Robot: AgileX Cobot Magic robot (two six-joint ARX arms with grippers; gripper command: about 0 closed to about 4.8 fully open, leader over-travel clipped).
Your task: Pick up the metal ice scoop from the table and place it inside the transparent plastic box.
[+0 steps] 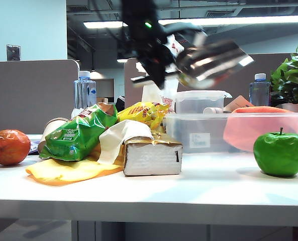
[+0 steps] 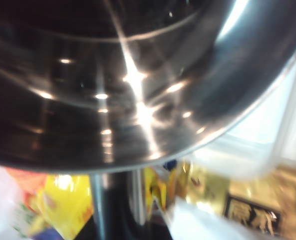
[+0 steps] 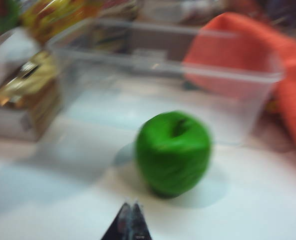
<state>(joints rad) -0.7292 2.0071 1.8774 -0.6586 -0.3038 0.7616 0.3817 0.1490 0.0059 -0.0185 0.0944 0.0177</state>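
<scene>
Metal ice scoop: the shiny polished steel scoop hangs in the air above the clutter, at about 1 o'clock from the middle of the exterior view, blurred, its bowl toward 3 o'clock. In the left wrist view its curved steel bowl fills most of the picture.
Left claw: the black left claw sits high over the table, at 12 o'clock from the tissue box, its jaws narrowed onto the scoop's end and carrying it. In the left wrist view the dark fingertips show at the bottom edge, below the bowl.
Right claw: only its dark fingertips show in the right wrist view, pressed together with nothing between them, above bare table near the apple.
Transparent plastic box: the large low clear tub with a small white label on its front stands on the table below the scoop, at about 5 o'clock from it; an orange cloth drapes over its far right end. The right wrist view shows the same tub.
Table: the wide white table carries everything.
Green apple: a glossy green apple stands in front of the tub's right end.
Tissue box: a gold-topped white box sits left of the tub.
Green bag: a crinkled green snack bag lies at 9 o'clock from the tissue box.
Orange fruit: a round orange fruit rests at the far left.
</scene>
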